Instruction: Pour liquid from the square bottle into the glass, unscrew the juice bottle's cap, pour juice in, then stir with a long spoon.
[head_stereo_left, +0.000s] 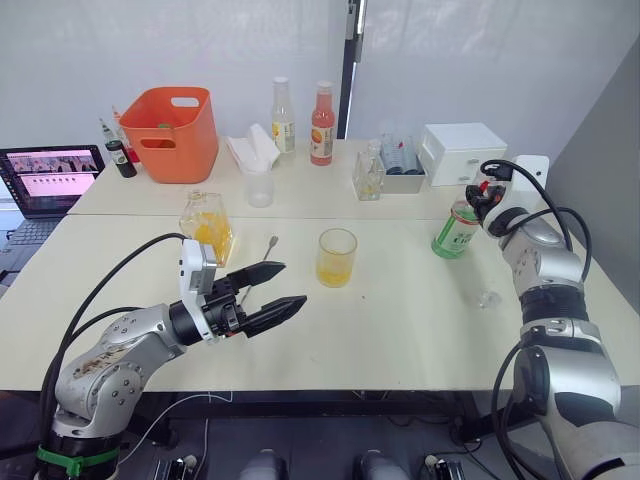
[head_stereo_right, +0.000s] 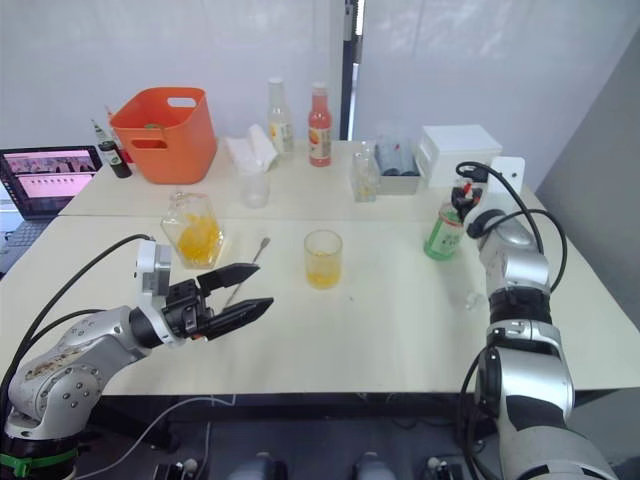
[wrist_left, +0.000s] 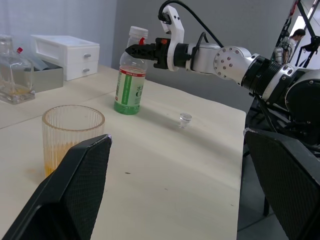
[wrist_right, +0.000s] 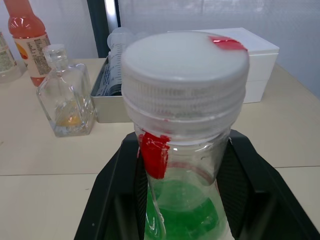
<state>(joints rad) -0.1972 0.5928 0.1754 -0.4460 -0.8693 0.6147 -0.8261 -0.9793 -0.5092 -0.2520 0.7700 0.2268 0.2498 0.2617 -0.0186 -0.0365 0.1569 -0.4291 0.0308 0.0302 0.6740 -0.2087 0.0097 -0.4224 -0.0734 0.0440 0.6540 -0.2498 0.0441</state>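
Juice bottle (head_stereo_left: 458, 228): we see it upright on the table (head_stereo_left: 400, 310), green label, white cap (wrist_right: 185, 70) on; long axis vertical.
R gripper (head_stereo_left: 487, 200): our two fingers sit either side of the bottle neck, just under the cap, closed on it.
L gripper (head_stereo_left: 270, 295): fingers spread wide, holding nothing; glass (head_stereo_left: 336, 257) just ahead of tips, juice bottle well beyond.
Nearer arm: R, already on the bottle.
Next, we judge: cap must be unscrewed.
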